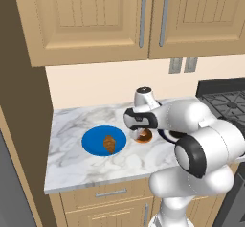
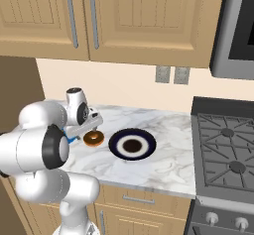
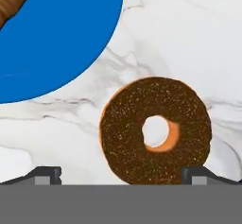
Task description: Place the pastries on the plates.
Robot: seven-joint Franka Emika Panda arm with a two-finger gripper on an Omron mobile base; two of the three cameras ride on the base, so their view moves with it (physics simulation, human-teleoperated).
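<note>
A dark-glazed ring doughnut [image 3: 155, 131] lies flat on the marble counter, between the two plates. My gripper [image 3: 122, 175] hangs just above it, open, with one fingertip [image 3: 47, 175] to its left and the other over its right edge. The side views show the doughnut [image 2: 93, 139] under the gripper [image 2: 92, 128]. The croissant-like pastry [image 1: 109, 144] rests on the bright blue plate [image 1: 91, 142], left of the gripper [image 1: 140, 131]. The navy plate [image 2: 116, 147], with a white ring and brown centre, sits right of the doughnut with nothing on it.
A gas stove [image 2: 228, 149] adjoins the counter on the right. Wall cabinets [image 1: 95, 15] hang above, and outlets [image 2: 171, 74] sit on the back wall. A tall brown panel [image 1: 24, 125] bounds the counter's left end. Bare marble [image 2: 163, 167] runs along the front edge.
</note>
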